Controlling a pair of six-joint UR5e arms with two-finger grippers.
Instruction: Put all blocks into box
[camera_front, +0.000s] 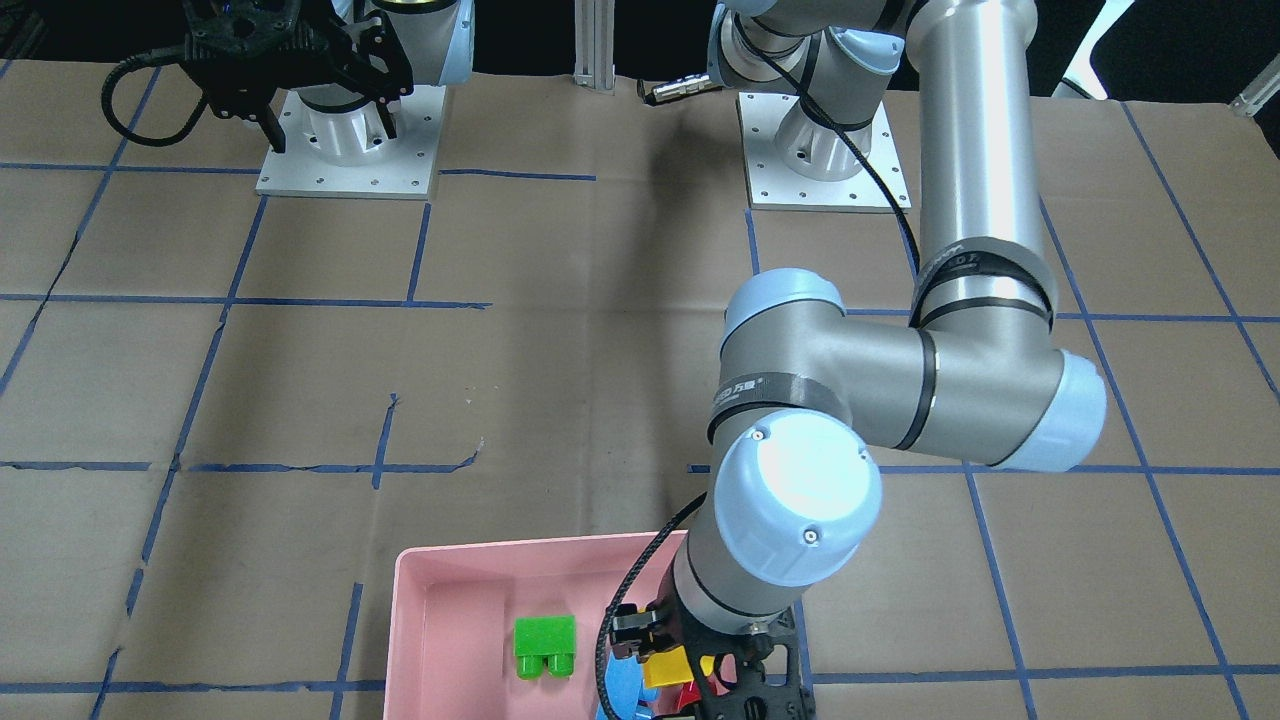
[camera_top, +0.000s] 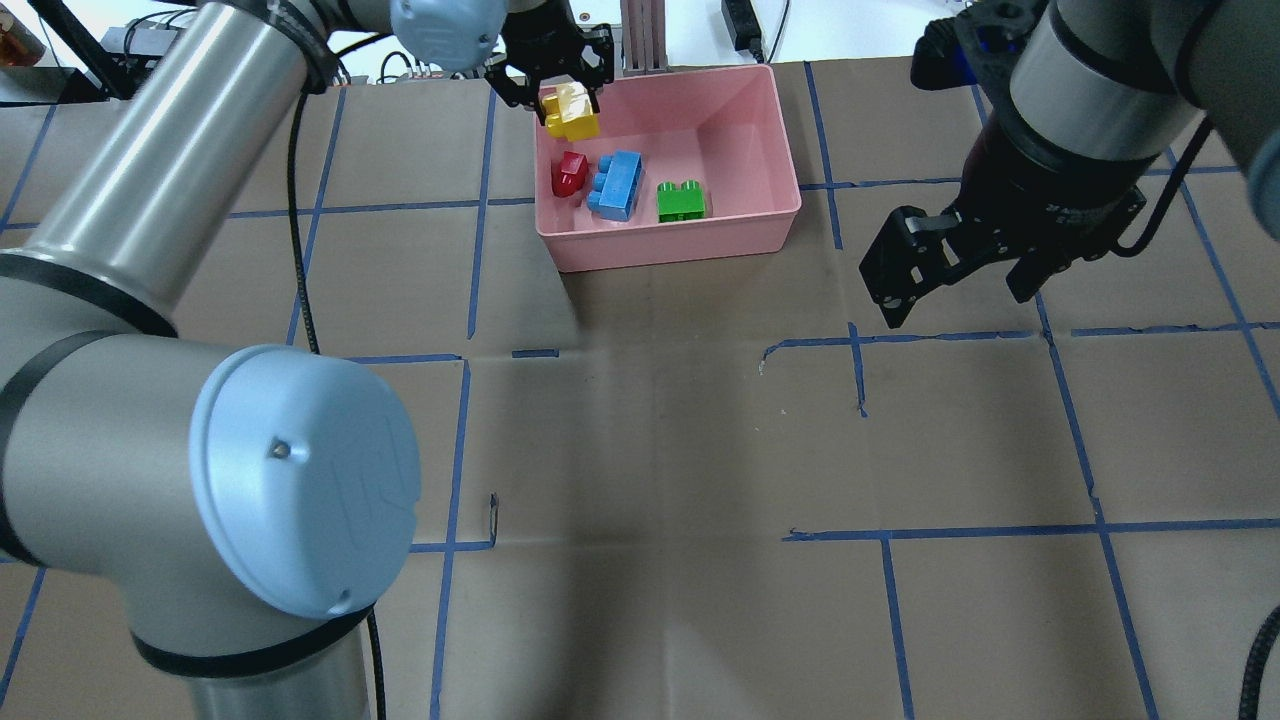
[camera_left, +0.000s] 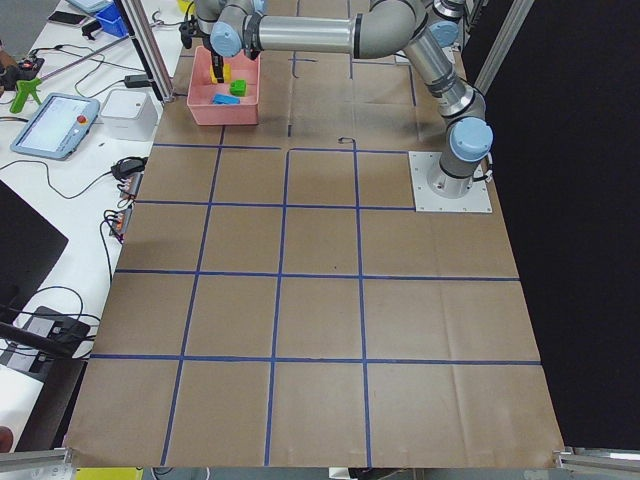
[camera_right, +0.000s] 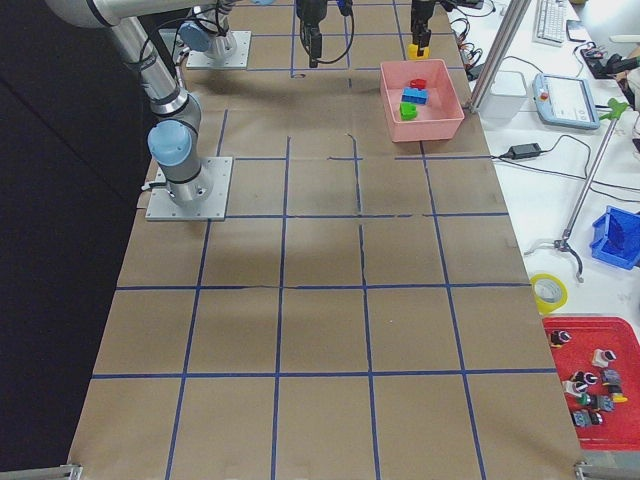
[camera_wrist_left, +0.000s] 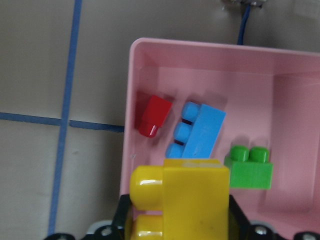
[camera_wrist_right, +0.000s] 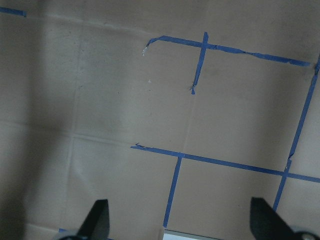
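Where your left jaws clamp the yellow block (camera_top: 572, 112), it hangs over the box's (camera_top: 680, 245) ten o'clock corner; the red block (camera_top: 569, 173), blue block (camera_top: 616, 186) and green block (camera_top: 681, 201) lie inside. Your right jaws gape above the table (camera_top: 650, 450) at the box's four o'clock.

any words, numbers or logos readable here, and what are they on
None reads clearly.
White print on the left arm, upper band: too blurred.
White mark on its wrist band: too blurred.
Box: no print seen.
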